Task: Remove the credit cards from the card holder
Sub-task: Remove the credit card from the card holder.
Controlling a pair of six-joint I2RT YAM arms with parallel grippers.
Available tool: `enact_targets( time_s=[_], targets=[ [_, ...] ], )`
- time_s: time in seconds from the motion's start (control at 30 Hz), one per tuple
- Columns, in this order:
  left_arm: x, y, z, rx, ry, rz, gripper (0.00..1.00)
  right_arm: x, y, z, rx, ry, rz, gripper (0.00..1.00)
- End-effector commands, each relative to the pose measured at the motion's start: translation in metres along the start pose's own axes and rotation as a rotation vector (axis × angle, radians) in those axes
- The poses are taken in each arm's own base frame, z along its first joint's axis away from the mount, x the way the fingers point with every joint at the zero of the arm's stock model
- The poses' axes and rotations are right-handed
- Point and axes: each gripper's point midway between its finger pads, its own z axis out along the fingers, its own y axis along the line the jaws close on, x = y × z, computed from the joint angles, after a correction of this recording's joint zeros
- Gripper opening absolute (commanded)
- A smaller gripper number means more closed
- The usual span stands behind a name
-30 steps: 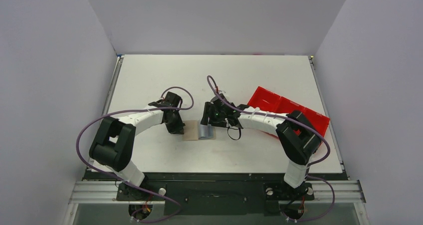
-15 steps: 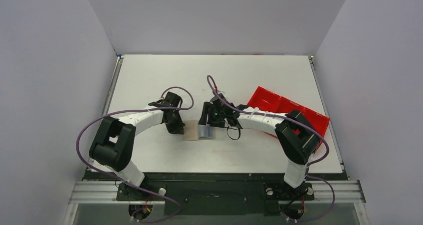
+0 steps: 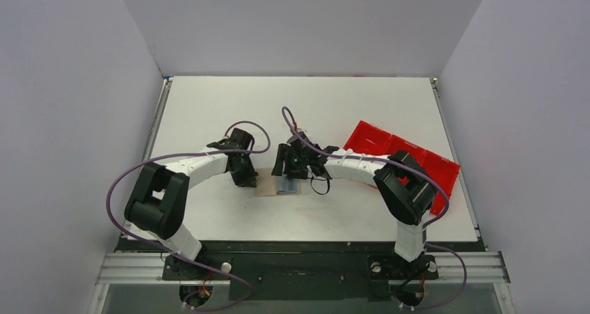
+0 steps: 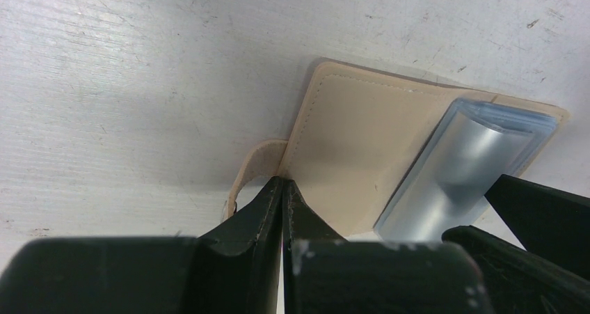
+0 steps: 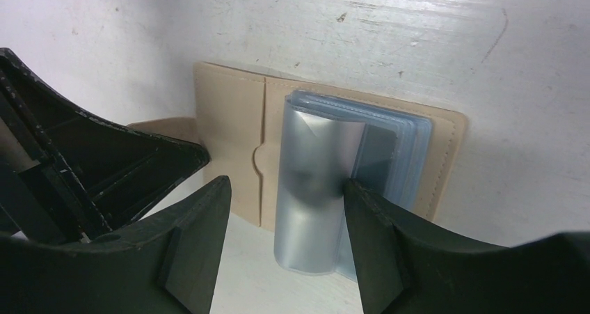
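Several credit cards (image 5: 316,182) are sitting in the card holder (image 5: 229,126), which is lying open on the table (image 3: 348,98). Their count is proving hard to tell, since the edges are overlapping and the top grey one is bowing upward over the rest. From above, the right gripper (image 5: 282,209) is covering only their far edge. Its jaws are standing about half open and straddling the bowed card, with one finger touching its edge and the other apart, gripping nothing. The left gripper (image 4: 282,189) is resting its fully closed fingertips at the holder's edge, beside the strap.
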Motion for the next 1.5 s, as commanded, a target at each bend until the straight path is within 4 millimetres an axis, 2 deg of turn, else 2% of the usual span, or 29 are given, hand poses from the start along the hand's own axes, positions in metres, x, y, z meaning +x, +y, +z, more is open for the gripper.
enact_targets(
  time_s=[0.0,0.27,0.53,0.67,0.77,0.87,1.1,1.27,1.47],
  targets=[
    [0.006,-0.005,0.008,0.025,0.019,-0.009,0.00,-0.007,0.024,0.005,-0.056,-0.015,-0.013,0.57],
    [0.002,-0.012,0.000,0.066,-0.001,-0.005,0.00,-0.004,0.045,0.014,-0.101,0.017,-0.018,0.57],
    [-0.009,-0.029,-0.031,0.155,-0.062,0.013,0.00,-0.011,0.060,0.017,-0.136,0.017,-0.011,0.57],
    [-0.013,-0.028,-0.048,0.153,-0.091,0.020,0.00,-0.011,0.065,0.022,-0.150,0.029,-0.002,0.57],
    [-0.012,-0.025,-0.058,0.151,-0.100,0.033,0.00,-0.008,0.063,0.027,-0.147,0.042,0.004,0.57],
    [-0.007,-0.029,-0.067,0.195,-0.098,0.044,0.00,-0.005,0.064,0.031,-0.155,0.051,0.017,0.57],
    [0.006,-0.044,-0.063,0.287,-0.065,0.030,0.05,0.001,0.068,0.039,-0.187,0.084,0.052,0.58],
    [0.013,-0.059,-0.065,0.389,-0.025,-0.001,0.16,0.003,0.069,0.039,-0.226,0.100,0.079,0.61],
    [0.016,-0.070,-0.070,0.458,0.001,-0.029,0.17,0.000,0.065,0.034,-0.231,0.097,0.077,0.64]
  ],
)
